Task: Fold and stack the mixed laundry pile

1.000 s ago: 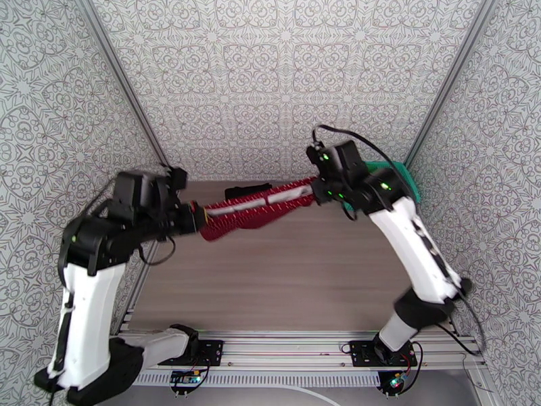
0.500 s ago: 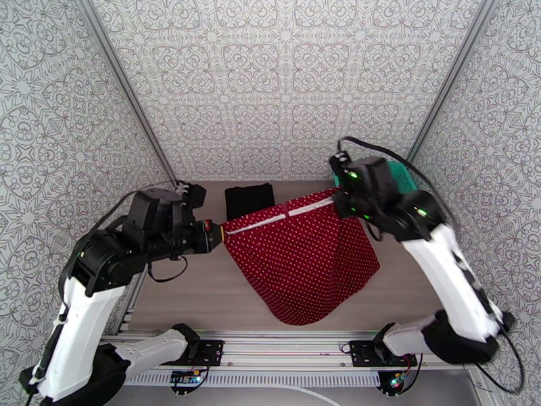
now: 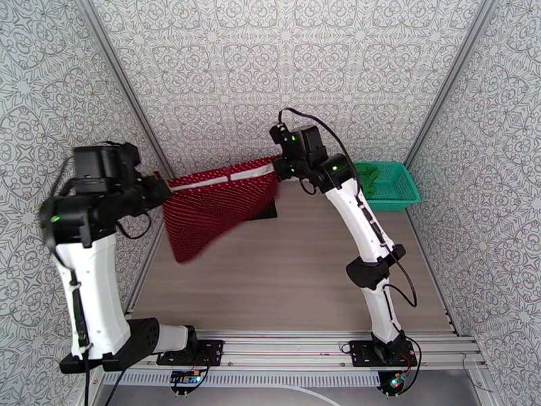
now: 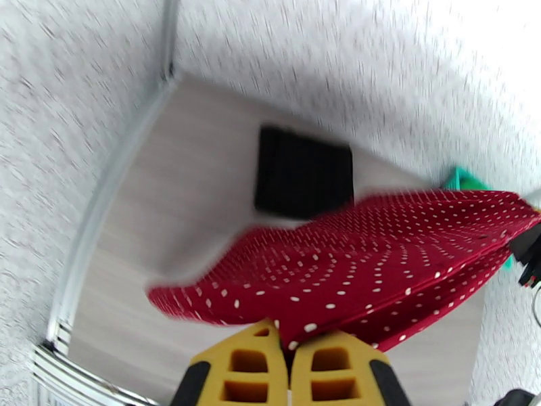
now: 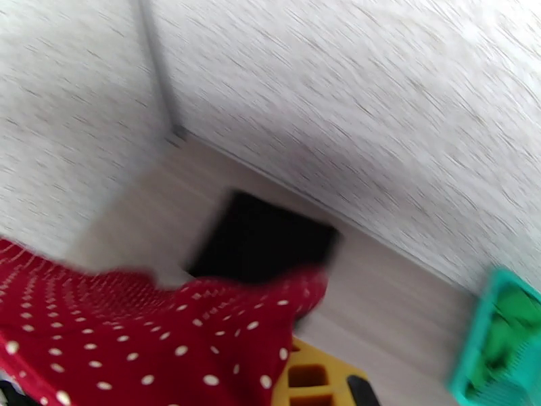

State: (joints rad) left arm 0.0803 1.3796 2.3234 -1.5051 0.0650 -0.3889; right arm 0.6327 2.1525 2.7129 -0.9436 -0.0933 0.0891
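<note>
The dark red dotted garment point(image 3: 215, 201) hangs in the air over the far left part of the desk point(image 3: 291, 279), stretched by its top edge between the two arms. The left gripper point(image 4: 287, 338) is clamped on the left corner, its yellow pads pressed together with cloth between them. The right gripper point(image 3: 278, 168) pinches the right corner. The loose lower part sags toward the near left. The folded black garment point(image 4: 304, 174) lies flat at the far edge of the desk, beneath the lifted cloth. The green garment point(image 3: 368, 174) sits in the teal basket point(image 3: 395, 204) at the far right.
</note>
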